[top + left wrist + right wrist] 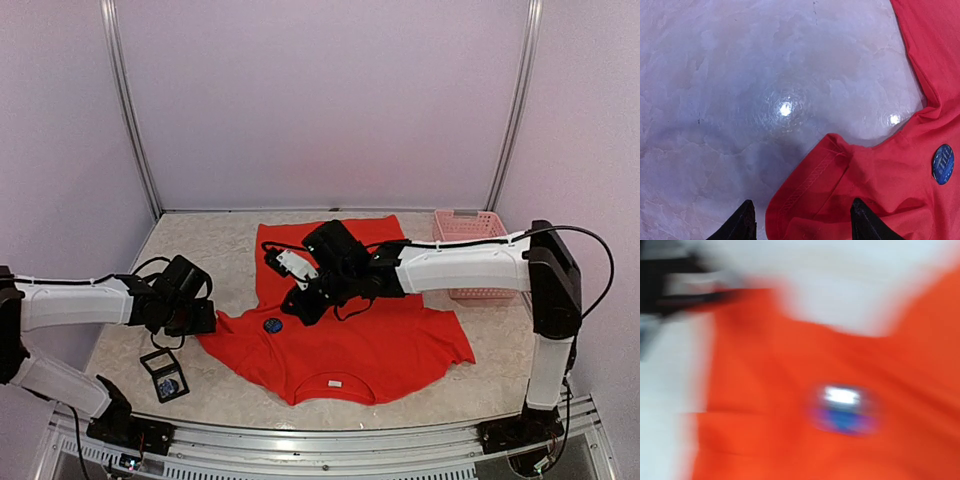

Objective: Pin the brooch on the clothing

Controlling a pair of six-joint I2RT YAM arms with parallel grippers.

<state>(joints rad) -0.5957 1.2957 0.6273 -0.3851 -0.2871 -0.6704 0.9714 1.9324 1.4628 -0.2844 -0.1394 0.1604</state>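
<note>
One red T-shirt (380, 340), one blue brooch (273, 325), one pink basket (470, 225) and one small black case (165, 380) lie on one table (490, 385), flanked by two robot arms: left arm (75, 303), right arm (460, 268).

Right wrist view: all motion smear. Shirt (790, 450) is a red-orange blur, brooch (844, 412) a blue-white blob with no detail. Top view: right hand (300, 300) is lost in its black housing, jaws can't be read. Right arm (460, 268) hides part of the shirt and basket (468, 226). Left wrist view: left hand (802, 225) fingertips (742, 225) are cut by the bottom edge, shirt runs off right and bottom. Box (165, 378) on the bench (450, 390): contents too small.
</note>
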